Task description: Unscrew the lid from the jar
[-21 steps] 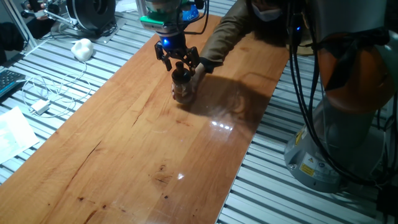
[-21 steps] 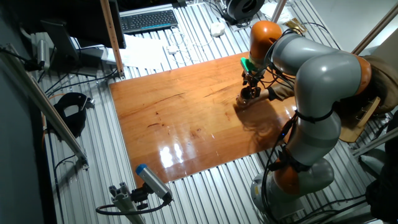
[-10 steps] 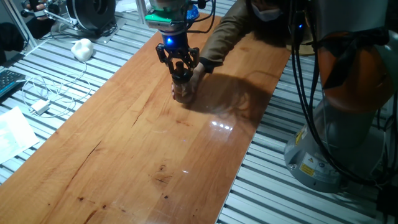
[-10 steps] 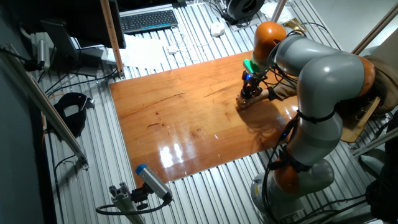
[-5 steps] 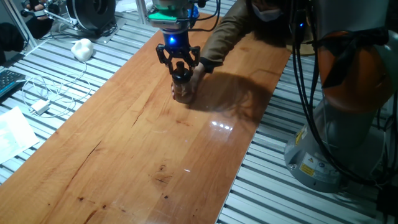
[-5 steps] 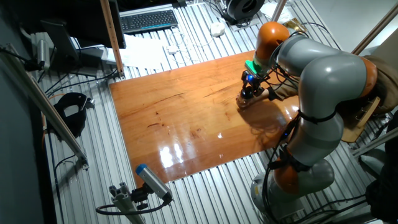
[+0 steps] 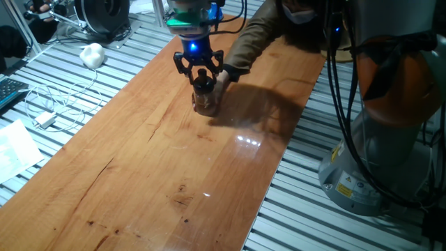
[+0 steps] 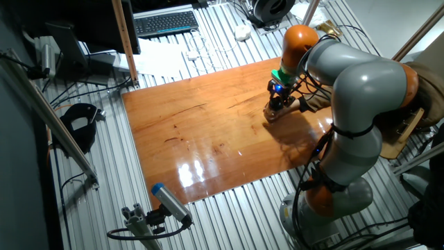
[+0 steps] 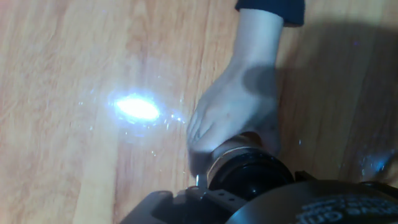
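The jar [image 7: 205,104] is small clear glass and stands upright near the far end of the wooden table [image 7: 153,160]. Its black lid [image 7: 203,86] is on top. My gripper [image 7: 203,77] comes straight down from above and is closed around the lid's rim. A person's hand [image 7: 224,82] holds the jar from the right side. The other fixed view shows the gripper [image 8: 277,103] over the jar [image 8: 272,113]. In the hand view the black lid [image 9: 252,177] sits close under the camera, with the hand [image 9: 239,106] wrapped around the jar below it.
The person's sleeved arm [image 7: 261,35] reaches in from the far right edge of the table. White cables and a plug [image 7: 45,111] and a white lump [image 7: 93,54] lie on the slatted bench to the left. The arm's base [image 7: 390,132] stands to the right.
My gripper has come down slightly and closed on the lid. The jar and the person's hand have stayed in place.
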`<state>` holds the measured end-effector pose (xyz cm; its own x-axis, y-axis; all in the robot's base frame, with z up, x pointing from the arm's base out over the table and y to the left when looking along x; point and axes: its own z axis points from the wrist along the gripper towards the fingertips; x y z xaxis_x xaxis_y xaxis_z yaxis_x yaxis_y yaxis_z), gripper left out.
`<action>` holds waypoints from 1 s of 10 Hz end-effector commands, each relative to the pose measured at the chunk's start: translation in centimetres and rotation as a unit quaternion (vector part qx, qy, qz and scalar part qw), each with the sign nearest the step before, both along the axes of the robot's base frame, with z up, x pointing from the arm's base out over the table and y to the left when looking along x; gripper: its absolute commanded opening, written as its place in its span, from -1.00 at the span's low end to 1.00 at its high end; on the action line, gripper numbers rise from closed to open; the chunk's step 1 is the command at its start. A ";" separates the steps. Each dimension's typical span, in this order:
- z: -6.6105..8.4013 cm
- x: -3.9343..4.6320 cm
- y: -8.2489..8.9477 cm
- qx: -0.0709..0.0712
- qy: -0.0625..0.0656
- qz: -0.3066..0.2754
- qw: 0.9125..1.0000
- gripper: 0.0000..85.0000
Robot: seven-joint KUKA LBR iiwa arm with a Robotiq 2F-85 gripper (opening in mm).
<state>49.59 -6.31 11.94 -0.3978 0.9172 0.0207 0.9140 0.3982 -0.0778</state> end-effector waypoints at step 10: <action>0.2 -0.04 0.2 -0.002 0.008 0.168 0.986 -1.00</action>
